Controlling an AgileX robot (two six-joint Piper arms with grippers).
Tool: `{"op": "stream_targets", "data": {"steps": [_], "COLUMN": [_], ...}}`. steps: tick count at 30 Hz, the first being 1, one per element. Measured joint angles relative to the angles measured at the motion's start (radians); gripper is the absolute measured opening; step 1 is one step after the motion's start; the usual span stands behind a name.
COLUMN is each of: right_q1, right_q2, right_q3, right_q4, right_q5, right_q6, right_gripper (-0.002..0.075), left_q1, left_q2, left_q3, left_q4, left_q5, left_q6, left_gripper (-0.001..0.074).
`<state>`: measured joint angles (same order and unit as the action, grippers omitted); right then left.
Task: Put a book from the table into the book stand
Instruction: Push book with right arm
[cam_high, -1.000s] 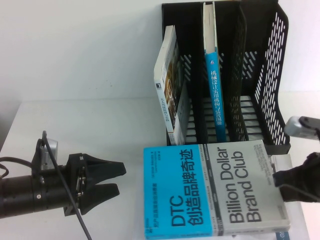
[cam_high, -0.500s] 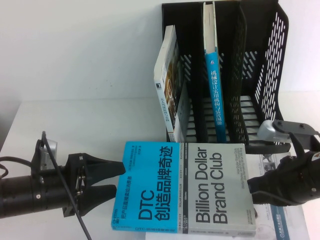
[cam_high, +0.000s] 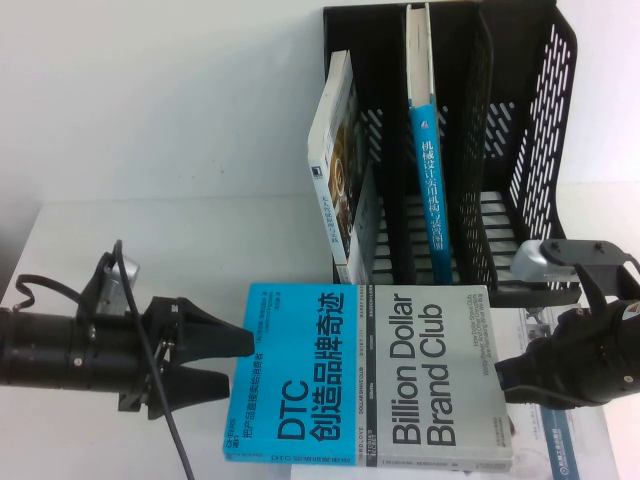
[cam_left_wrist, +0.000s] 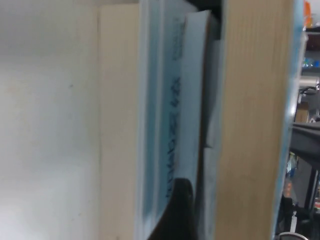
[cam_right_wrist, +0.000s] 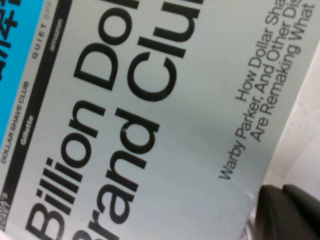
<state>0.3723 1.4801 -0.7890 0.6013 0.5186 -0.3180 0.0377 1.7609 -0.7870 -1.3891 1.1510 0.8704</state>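
Left gripper (cam_high: 238, 360), near the table's (cam_high: 150, 250) front-left corner: fingers spread wide in a fork, tips at the cyan edge of the book (cam_high: 370, 375), one above and one below that edge, holding nothing. Right gripper (cam_high: 505, 378), at the front-right edge: it meets the book's grey end (its fingers are closed, holding nothing).

The book lies cover up near the table's front edge, between the two grippers. Its cover is half bright cyan with "DTC" and a black Chinese title, half grey with black "Billion Dollar Brand Club"; the left wrist view shows its pale page block (cam_left_wrist: 250, 125) edge-on.

The book stand (cam_high: 540, 150), black with perforated walls, stands at the rear right. One compartment holds an upright blue-spined book (cam_high: 428, 170); a white book (cam_high: 335, 170) leans at its leftmost side.
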Motion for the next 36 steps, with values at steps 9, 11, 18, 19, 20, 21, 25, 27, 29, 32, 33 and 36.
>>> {"op": "stream_targets", "data": {"steps": [9, 11, 18, 19, 20, 21, 25, 27, 29, 32, 33, 36], "right_q1": [0.000, 0.000, 0.000, 0.000, 0.000, 0.002, 0.019, 0.027, 0.032, 0.043, 0.051, 0.066], "right_q2": [0.000, 0.000, 0.001, 0.001, 0.002, 0.004, 0.027, 0.055, 0.075, 0.097, 0.103, 0.115], "right_q3": [0.000, 0.000, 0.000, 0.000, 0.000, 0.000, 0.000, 0.000, -0.005, -0.012, -0.014, -0.020], "right_q4": [0.000, 0.000, 0.045, 0.070, 0.091, 0.119, 0.182, 0.193, 0.216, 0.258, 0.275, 0.321], "right_q5": [0.000, 0.000, 0.000, 0.000, 0.000, -0.002, -0.002, -0.002, -0.004, -0.014, -0.018, -0.028], "right_q6": [0.000, 0.000, -0.066, -0.089, -0.112, -0.142, -0.208, -0.216, -0.220, -0.244, -0.258, -0.311], "right_gripper": [-0.0001, -0.0001, -0.0001, -0.0001, -0.0001, -0.0001, -0.0001, -0.0001, -0.0001, -0.0001, -0.0001, -0.0001], "left_q1": [0.000, 0.000, 0.000, 0.000, 0.000, 0.000, 0.000, 0.000, 0.000, 0.000, 0.000, 0.000], "left_q2": [0.103, 0.111, 0.114, 0.114, 0.114, 0.114, 0.114, 0.114, 0.114, 0.114, 0.114, 0.114], "left_q3": [-0.006, -0.006, -0.006, -0.006, -0.006, -0.006, -0.006, -0.006, -0.006, -0.006, -0.006, -0.006], "left_q4": [0.003, -0.006, -0.057, -0.062, -0.064, -0.069, -0.073, -0.073, -0.073, -0.073, -0.073, -0.067], "left_q5": [0.000, 0.000, 0.000, 0.000, 0.000, 0.000, 0.000, 0.000, 0.000, 0.000, 0.000, -0.002], "left_q6": [-0.012, -0.013, -0.030, -0.030, -0.030, -0.033, -0.033, -0.035, -0.036, -0.041, -0.041, -0.046], "left_gripper": [0.0605, 0.0605, 0.0605, 0.0605, 0.0605, 0.0604, 0.0604, 0.0604, 0.0604, 0.0599, 0.0589, 0.0540]}}
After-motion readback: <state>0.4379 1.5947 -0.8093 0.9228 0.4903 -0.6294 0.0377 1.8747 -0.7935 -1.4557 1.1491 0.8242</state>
